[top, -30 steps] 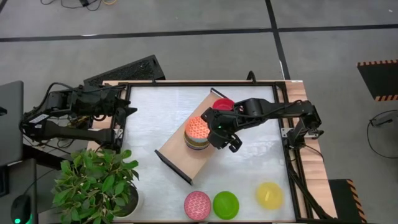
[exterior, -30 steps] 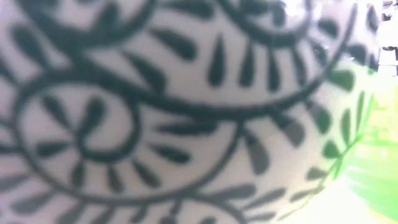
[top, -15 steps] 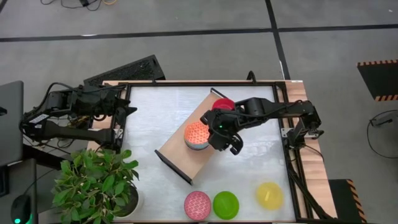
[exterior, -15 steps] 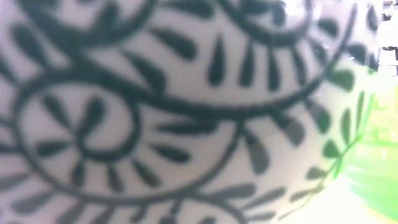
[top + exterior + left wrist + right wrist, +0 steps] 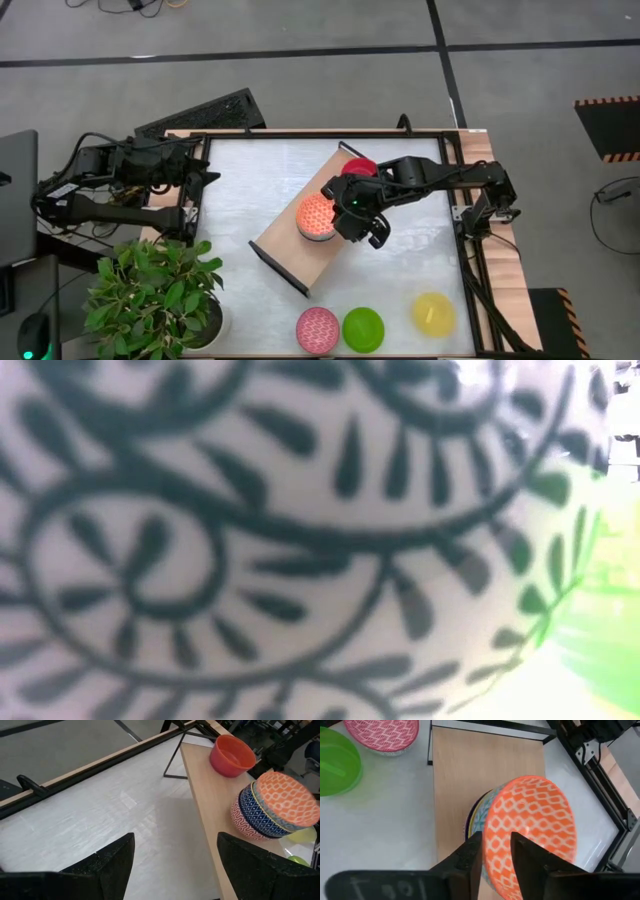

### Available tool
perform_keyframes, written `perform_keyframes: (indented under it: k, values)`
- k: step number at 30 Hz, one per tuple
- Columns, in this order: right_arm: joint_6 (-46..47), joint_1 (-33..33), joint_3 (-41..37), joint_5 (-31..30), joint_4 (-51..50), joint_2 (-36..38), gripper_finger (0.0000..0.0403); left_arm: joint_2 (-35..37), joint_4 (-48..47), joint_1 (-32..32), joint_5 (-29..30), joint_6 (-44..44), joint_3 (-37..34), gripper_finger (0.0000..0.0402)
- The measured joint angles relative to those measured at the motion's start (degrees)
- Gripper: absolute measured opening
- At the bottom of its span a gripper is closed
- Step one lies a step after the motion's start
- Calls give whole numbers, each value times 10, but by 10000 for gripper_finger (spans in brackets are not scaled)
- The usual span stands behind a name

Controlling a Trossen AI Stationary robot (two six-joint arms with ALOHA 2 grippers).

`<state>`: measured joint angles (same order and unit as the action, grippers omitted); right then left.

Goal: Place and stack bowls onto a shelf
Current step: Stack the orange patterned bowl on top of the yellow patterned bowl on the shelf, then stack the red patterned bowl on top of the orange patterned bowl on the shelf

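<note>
The orange lattice bowl point(image 5: 316, 212) sits upright on top of a stack on the shelf point(image 5: 290, 252); beneath it, in my left wrist view, I see a blue-patterned bowl point(image 5: 260, 812) and a red-and-white patterned bowl point(image 5: 243, 826); the stack stands about midway along the board. My right gripper point(image 5: 496, 851) is right at this bowl's rim; one dark finger lies against the patterned outside, the other on the far side of the rim; the fingers stand a little apart with the rim between them, yet I cannot tell whether they press it or have let go. Just beyond my right gripper, toward the shelf's far end, the plain red bowl point(image 5: 359, 167) stands upright on the board, near the thin black frame there.

Off the shelf, on the white tabletop point(image 5: 250, 190) along its near edge and well apart from my right gripper, lie the pink lattice bowl point(image 5: 317, 329), the green bowl point(image 5: 363, 329) touching or almost touching it, and the yellow bowl point(image 5: 434, 313) farther to my right.

My left gripper point(image 5: 175, 865) waits at the table's left edge, well away from the shelf; its two fingers are spread wide with nothing between them. A leafy potted plant point(image 5: 155, 290) stands at the near left corner; its patterned pot point(image 5: 250, 540) fills the low view.
</note>
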<state>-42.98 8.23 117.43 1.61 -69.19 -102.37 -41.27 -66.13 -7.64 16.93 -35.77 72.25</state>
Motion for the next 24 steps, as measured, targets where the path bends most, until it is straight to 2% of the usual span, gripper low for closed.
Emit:
perform_keyframes:
  k: [5, 11, 20, 24]
  values:
    - [2, 1, 0, 0, 6, 0, 157, 0, 0, 0, 0, 0, 0, 270]
    - [54, 8, -1, 0, 50, 0, 155, 0, 0, 0, 4, 0, 0, 270]
    - [115, 0, -54, 3, 287, -1, 143, 0, 0, 0, 4, 0, 0, 270]
    - [117, -11, -57, 37, 301, -4, 136, 0, 0, 0, 4, -4, 0, 270]
